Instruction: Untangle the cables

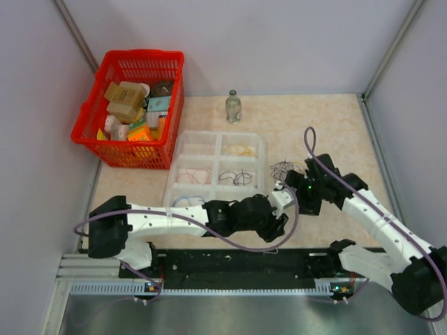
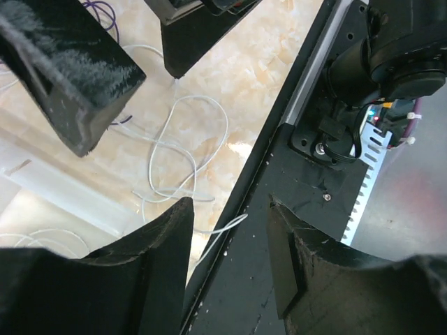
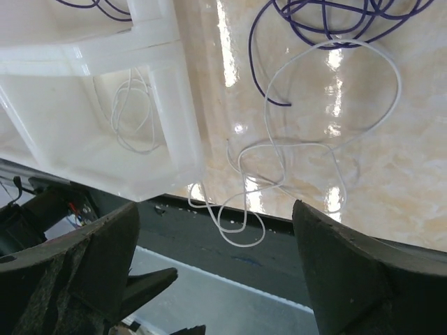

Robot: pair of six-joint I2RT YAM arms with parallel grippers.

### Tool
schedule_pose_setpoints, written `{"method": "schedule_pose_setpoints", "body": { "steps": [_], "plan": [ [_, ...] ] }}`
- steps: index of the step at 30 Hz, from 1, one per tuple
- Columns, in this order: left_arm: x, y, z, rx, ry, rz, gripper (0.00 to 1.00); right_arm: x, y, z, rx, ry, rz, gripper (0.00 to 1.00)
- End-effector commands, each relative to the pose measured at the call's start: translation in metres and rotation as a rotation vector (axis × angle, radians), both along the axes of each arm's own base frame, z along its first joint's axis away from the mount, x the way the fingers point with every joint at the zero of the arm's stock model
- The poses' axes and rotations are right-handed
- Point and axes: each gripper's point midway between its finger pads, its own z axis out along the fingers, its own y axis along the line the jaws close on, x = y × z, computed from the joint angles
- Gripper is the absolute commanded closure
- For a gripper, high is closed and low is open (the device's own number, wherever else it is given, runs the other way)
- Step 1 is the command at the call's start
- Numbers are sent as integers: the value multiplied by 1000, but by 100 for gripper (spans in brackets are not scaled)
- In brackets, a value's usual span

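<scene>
Cables (image 1: 285, 169): a mostly purple bunch on the tabletop (image 1: 335, 125), right of centre and just beside the right side of the tray (image 3: 167, 105). It sits nearer the near edge than the far. One white strand (image 3: 279, 148) trails out of the bunch toward the near edge, and its tail lies over that edge on the black rail (image 1: 230, 262). The strand's top loop overlaps the purple; I cannot tell whether it is threaded through.

Right hand (image 3: 215, 209): spread wide, empty, above the white strand. Left hand (image 2: 229, 204): part open and empty, low over the near edge beside the strand.

Step, as I judge it: freeing the white strand from the bunch. The next move calls for a pinch on the white alone, at its crossed middle, then a slow draw away from the purple. Pinning the bunch with the other hand would help. The tray holds sorted wires, one compartment white, so that is the likely drop.

Surface: pale, marbled, glossy, with glare spots. Room: plain walls on three sides. A red basket (image 1: 133, 155) of packets sits at the far-left corner and a bottle (image 1: 232, 107) at the far edge.
</scene>
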Motion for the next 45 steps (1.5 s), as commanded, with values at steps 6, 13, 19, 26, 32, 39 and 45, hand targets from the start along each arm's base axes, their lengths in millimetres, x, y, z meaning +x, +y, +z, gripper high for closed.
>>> {"method": "schedule_pose_setpoints", "body": {
  "steps": [6, 13, 19, 26, 32, 39, 45],
  "plan": [
    [9, -24, -15, 141, -76, 55, 55, 17, -95, 75, -259, -230, -342, 9],
    [7, -12, -34, 242, -116, 177, 52, 38, -146, 134, -194, -353, -517, 9],
    [-14, -20, -42, 293, -56, 184, 46, 48, -137, 142, -147, -375, -469, 10],
    [-20, -36, -59, 338, -2, 168, 18, 43, -128, 143, -109, -420, -435, 11],
    [-14, -31, -55, 349, -8, 229, 5, 40, -128, 132, -116, -401, -427, 11],
    [-13, -37, -58, 347, 9, 207, 29, 43, -125, 135, -93, -413, -415, 11],
    [-9, -40, -71, 365, 32, 188, 25, 43, -127, 144, -104, -440, -417, 11]
  ]
}}
